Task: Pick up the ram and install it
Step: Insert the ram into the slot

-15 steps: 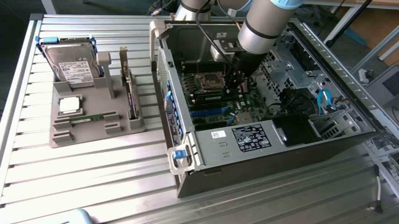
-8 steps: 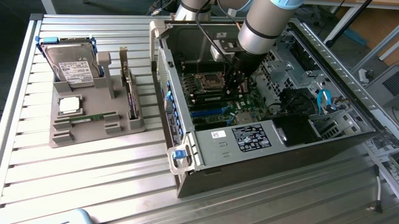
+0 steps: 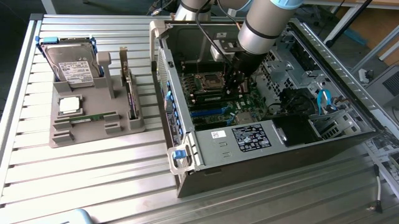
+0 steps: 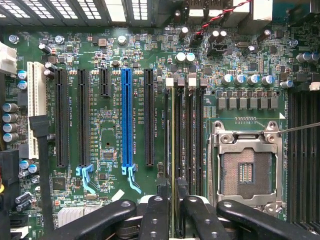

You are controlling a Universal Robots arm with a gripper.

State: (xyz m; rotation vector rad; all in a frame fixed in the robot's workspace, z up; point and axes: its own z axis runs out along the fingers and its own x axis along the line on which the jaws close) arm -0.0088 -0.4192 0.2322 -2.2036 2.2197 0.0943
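In the wrist view the ram [image 4: 173, 130] appears edge-on as a thin green strip running away from my gripper [image 4: 173, 196]. The black fingers [image 4: 155, 215] are part open at its near end. It stands over the row of black memory slots [image 4: 187, 125], between the long black expansion slots and the open processor socket [image 4: 245, 170]; whether it touches a slot I cannot tell. From the exterior view my gripper [image 3: 236, 86] reaches down inside the open computer case [image 3: 249, 140], above the motherboard. A second, similar green stick [image 3: 87, 118] lies in the grey holder [image 3: 62, 135].
The grey holder at the exterior view's left also carries a hard drive [image 3: 70, 65], a square silver processor chip [image 3: 68, 105] and an upright dark expansion card [image 3: 131, 100]. A blue slot [image 4: 127, 120] and a white slot [image 4: 36, 105] lie beside the memory slots. Case walls surround the arm.
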